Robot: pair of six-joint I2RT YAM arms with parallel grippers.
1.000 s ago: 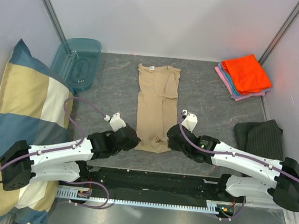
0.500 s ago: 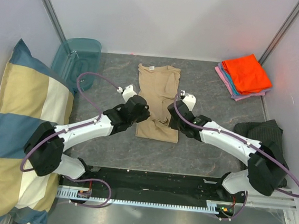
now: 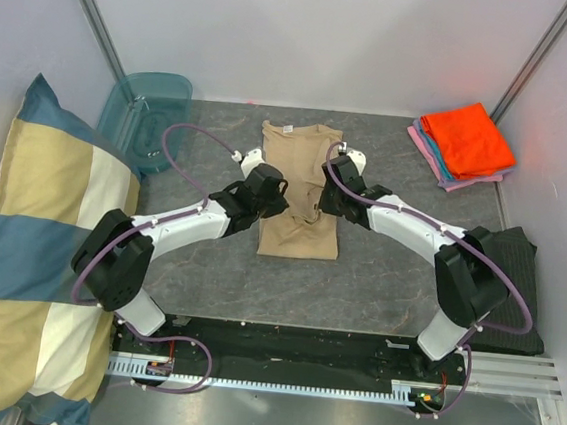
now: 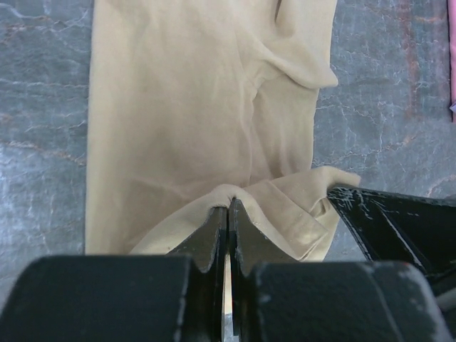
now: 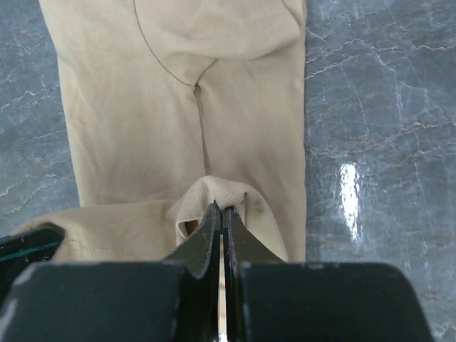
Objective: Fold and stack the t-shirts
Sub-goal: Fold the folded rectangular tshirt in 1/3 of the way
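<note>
Tan tee centre, hem doubled up; 3 folded tees stacked far-R corner.

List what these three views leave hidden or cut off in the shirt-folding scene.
- Top view: both wrists hide the fingertips of the left gripper and right gripper.
- Top view: the orange shirt covers the stack beneath; only edges show.
- Wrist views: the top edge cuts off the collar of the tan shirt.
- Top view: the left arm covers part of the striped cloth.
</note>
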